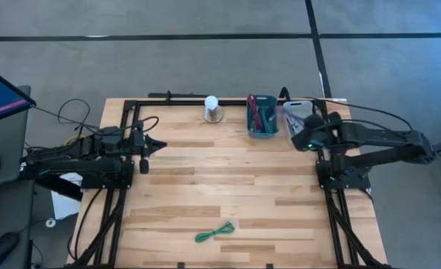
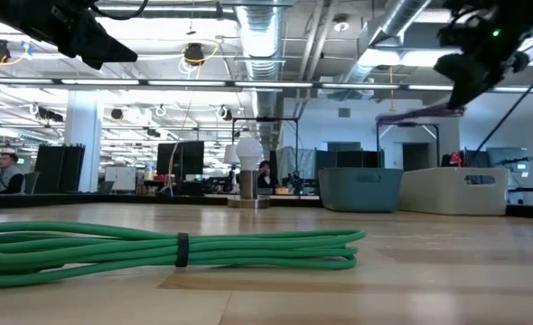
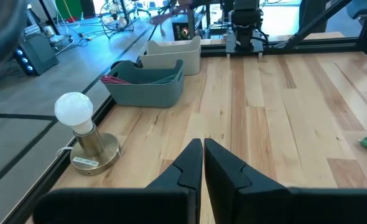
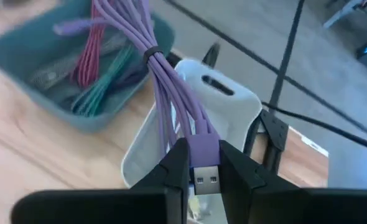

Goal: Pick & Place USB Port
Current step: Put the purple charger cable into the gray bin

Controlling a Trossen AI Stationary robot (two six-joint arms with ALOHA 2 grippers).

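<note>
Now we see the right claw clenched on the purple bundled USB cable, with the white plastic bin just beneath it. Our left claw waits pinched together, empty, above the wooden tabletop.

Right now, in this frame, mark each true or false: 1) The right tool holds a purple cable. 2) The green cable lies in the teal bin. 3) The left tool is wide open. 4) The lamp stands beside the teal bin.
1) True: the right tool grips the purple cable at its USB plug, above the white bin.
2) False: the green cable lies on the table, far from the teal bin.
3) False: the left tool is shut.
4) True: the lamp stands beside it.
</note>
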